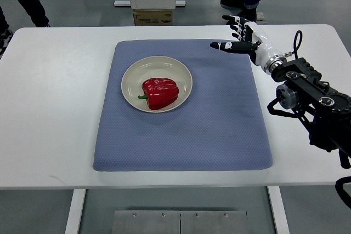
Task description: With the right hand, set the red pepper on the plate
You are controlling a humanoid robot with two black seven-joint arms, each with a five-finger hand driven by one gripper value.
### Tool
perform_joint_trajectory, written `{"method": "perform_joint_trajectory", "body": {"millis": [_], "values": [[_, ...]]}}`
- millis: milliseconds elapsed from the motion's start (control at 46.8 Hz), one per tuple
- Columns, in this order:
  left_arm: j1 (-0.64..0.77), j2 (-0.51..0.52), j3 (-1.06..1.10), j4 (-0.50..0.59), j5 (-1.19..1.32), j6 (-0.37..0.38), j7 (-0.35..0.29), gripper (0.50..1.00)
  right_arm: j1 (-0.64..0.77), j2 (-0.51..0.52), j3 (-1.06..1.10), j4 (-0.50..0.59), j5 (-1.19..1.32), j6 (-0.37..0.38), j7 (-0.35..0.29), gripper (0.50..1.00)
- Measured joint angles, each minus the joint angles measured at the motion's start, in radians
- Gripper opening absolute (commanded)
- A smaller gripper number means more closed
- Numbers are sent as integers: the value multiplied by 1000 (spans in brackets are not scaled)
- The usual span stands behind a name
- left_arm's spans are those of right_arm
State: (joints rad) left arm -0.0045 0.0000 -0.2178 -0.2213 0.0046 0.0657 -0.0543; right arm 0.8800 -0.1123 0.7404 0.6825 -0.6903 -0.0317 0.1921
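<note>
R hand free, pepper on plate.
R hand [243, 36] hangs over the table's [49, 108] far-right part, at approx 2 o'clock from the plate [131, 75], fingers spread, holding nothing, thumb pointing toward 9 o'clock. Arm enters from the right edge. Blue mat [219, 124] covers mid-table; the plate sits on its far-left part. Red pepper [160, 92] lies inside the plate, stem toward 9 o'clock. People's legs past the table's far edge, at 11 & 1 o'clock.

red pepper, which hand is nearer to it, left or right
Right. The right hand hovers open over the far right corner of the blue mat, well clear of the red pepper lying on the plate. The left hand is not in view.
</note>
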Motion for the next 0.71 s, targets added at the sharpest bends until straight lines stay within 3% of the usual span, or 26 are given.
{"method": "perform_joint_trajectory", "body": {"millis": [342,705], "values": [[0,0,0,0,0,0,-1,1000,-33,-33,17,-8,155,-20,5,995],[0,0,0,0,0,0,-1,1000,-111,7,67,22,160,-145,48,1000]]}}
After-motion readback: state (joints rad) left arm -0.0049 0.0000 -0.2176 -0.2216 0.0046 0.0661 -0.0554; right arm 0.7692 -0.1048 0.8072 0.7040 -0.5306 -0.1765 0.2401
